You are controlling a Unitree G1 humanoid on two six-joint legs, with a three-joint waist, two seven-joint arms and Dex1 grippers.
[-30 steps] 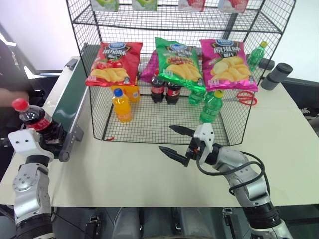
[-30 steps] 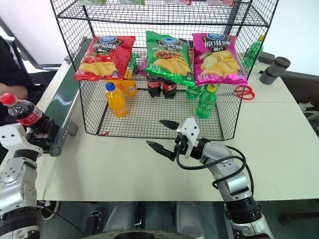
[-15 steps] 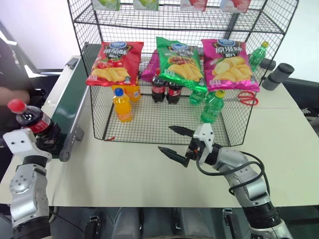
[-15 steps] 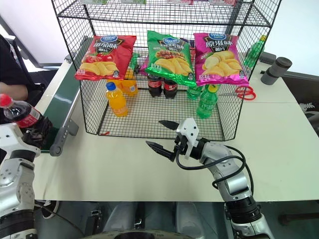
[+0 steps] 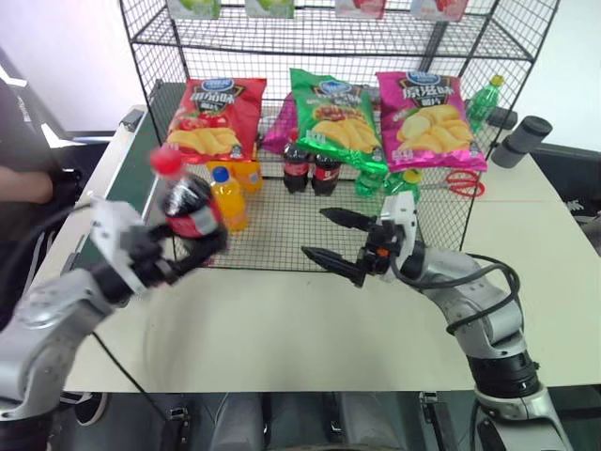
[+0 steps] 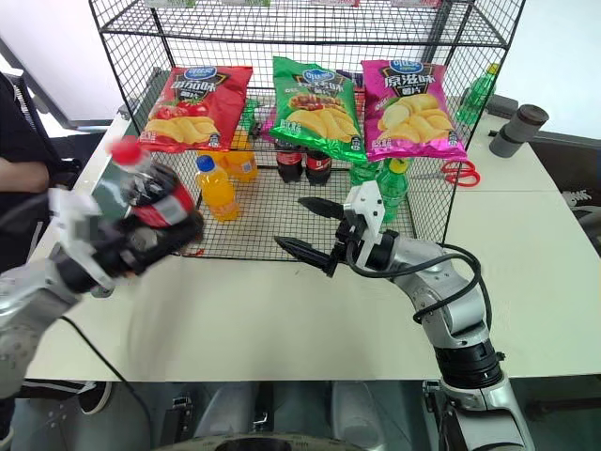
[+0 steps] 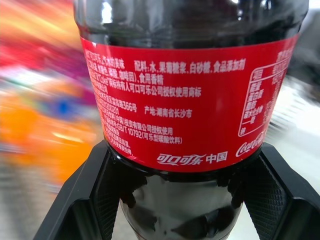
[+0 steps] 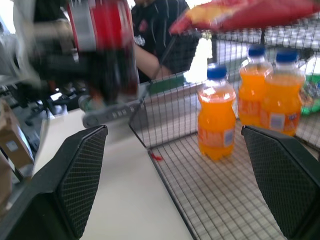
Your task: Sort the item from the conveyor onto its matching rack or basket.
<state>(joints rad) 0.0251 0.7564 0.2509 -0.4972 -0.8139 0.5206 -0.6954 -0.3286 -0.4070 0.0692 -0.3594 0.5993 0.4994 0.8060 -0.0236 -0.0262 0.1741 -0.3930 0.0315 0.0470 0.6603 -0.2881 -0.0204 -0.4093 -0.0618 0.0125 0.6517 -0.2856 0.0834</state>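
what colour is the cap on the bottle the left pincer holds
Red; the cap on the cola bottle shows best in the left eye view.

Arms were silver-grey metal, jointed, with black cables looping alongside. Right pincer (image 5: 334, 239) had white housing, black pointed fingers; pads (image 8: 75, 176) showed cross-hatched texture.

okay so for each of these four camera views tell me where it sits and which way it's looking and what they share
Left eye view: on the head, looking forward and down at the wire rack; both arms show.
Right eye view: same head, same scene, a slightly shifted angle.
Left wrist view: on the left wrist, looking along the left gripper, which is shut on the cola bottle.
Right wrist view: on the right wrist, looking between the open right gripper fingers at orange drink bottles.
Shared: the cola bottle appears in all four.
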